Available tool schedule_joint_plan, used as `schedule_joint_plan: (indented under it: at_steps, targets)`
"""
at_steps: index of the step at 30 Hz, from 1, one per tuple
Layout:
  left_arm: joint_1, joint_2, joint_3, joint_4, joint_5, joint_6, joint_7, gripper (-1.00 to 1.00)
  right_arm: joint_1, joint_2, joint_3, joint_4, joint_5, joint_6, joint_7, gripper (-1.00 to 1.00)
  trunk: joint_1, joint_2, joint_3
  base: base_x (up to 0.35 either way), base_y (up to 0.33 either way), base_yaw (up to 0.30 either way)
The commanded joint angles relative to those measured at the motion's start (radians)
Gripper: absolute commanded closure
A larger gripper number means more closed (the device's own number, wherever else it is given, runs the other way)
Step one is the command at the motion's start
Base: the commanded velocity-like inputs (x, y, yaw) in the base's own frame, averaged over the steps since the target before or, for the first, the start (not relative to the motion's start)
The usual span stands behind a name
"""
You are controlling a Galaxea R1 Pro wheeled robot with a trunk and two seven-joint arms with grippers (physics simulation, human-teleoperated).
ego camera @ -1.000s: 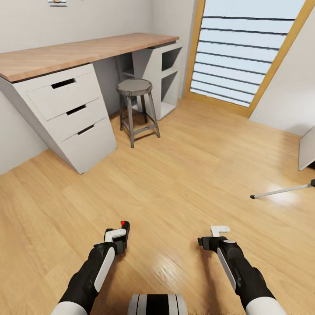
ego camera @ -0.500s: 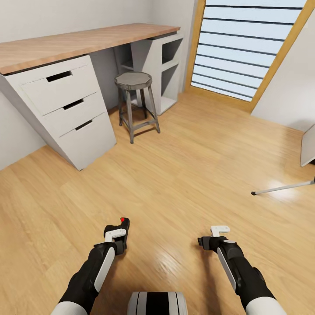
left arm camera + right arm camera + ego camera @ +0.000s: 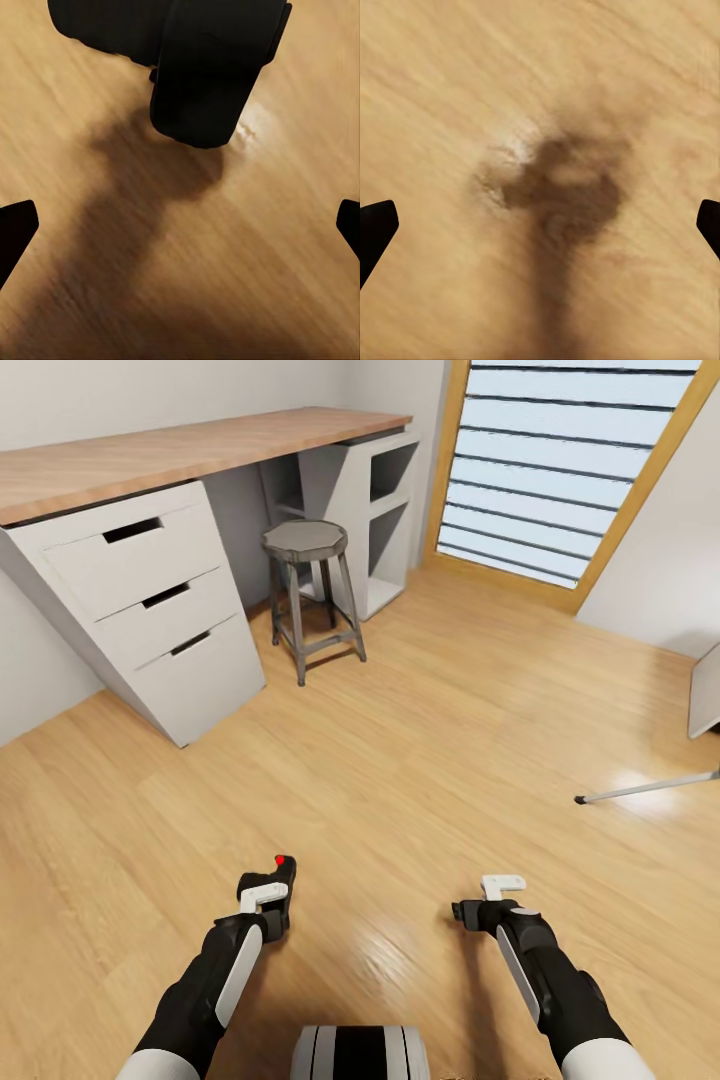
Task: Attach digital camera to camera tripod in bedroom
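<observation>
Head view: the left gripper (image 3: 272,893) is open at the digital camera (image 3: 280,882), whose red button sits just above the fingers. In the left wrist view the black camera body (image 3: 214,64) hangs over the wood floor (image 3: 247,255). Whether the right gripper (image 3: 492,898) is open or closed I cannot tell; nothing shows in its grasp. Well to its right and farther out, one silver leg of the camera tripod (image 3: 648,788) lies across the floor. Ahead stand a stool (image 3: 308,595), a drawer desk (image 3: 150,580) and the wood-framed window (image 3: 575,470). Both arms reach forward, low over the floor.
</observation>
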Motion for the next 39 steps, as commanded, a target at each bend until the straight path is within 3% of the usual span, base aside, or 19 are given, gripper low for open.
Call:
schedule_joint_plan:
  at_steps: [1, 14, 19, 31, 39]
  targets:
    - [0.0, 0.0, -0.001, -0.001, 0.01, 0.003, 0.009, -1.0, 0.0, 0.0, 0.0, -0.002, 0.002, 0.005, 0.0, -1.0, 0.0, -0.001, -0.005, 0.0, 0.0, 0.0]
    - [0.0, 0.0, -0.001, -0.001, 0.01, 0.003, 0.007, -1.0, 0.0, -0.001, -0.001, -0.016, 0.002, 0.009, 0.001, -1.0, 0.006, -0.004, -0.055, 0.0, 0.0, 0.0]
    - [0.0, -0.001, -0.001, -0.001, 0.01, 0.002, 0.008, -1.0, 0.0, -0.004, -0.001, -0.064, -0.004, 0.02, 0.002, -1.0, 0.006, -0.004, -0.055, 0.0, 0.0, 0.0]
    - [0.0, -0.001, -0.001, -0.003, 0.013, 0.001, 0.009, -1.0, 0.002, -0.007, -0.002, -0.275, -0.011, 0.169, 0.022, -1.0, 0.006, -0.004, -0.055, 0.0, 0.0, 0.0]
    - [0.0, -0.002, -0.001, -0.004, 0.013, 0.001, 0.009, -1.0, -0.004, -0.013, -0.008, -0.386, -0.01, 0.209, 0.038, -1.0, 0.006, -0.004, -0.055, 0.0, 0.0, 0.0]
